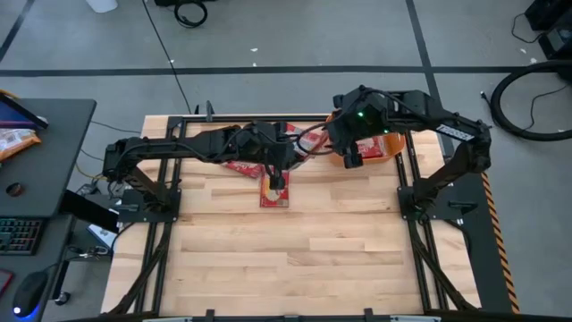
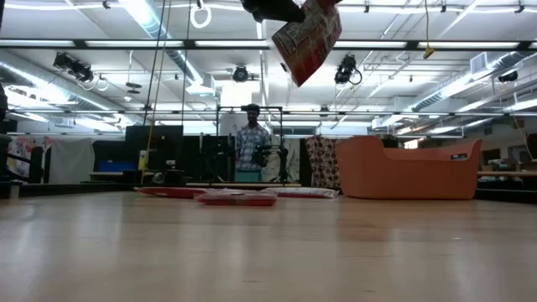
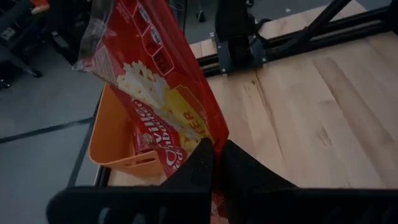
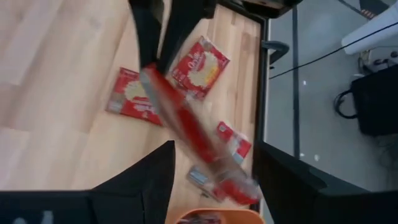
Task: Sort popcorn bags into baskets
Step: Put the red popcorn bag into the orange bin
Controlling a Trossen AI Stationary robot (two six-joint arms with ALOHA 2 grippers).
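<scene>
Left gripper (image 3: 214, 163) is clamped on a popcorn bag (image 3: 158, 93), holding it high to clear the orange tub (image 3: 112, 146) rim, while right gripper (image 4: 214, 180) hangs spread apart nearby.

Popcorn bag (image 2: 307, 39) held tilted high above worktop (image 2: 268, 252) in left claw (image 2: 273, 10); further bags (image 2: 237, 196) flat beside orange basket (image 2: 409, 170).

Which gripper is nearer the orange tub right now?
Right. The right gripper hovers at the orange tub's edge; the left gripper, holding a popcorn bag, is farther out over the table.
</scene>
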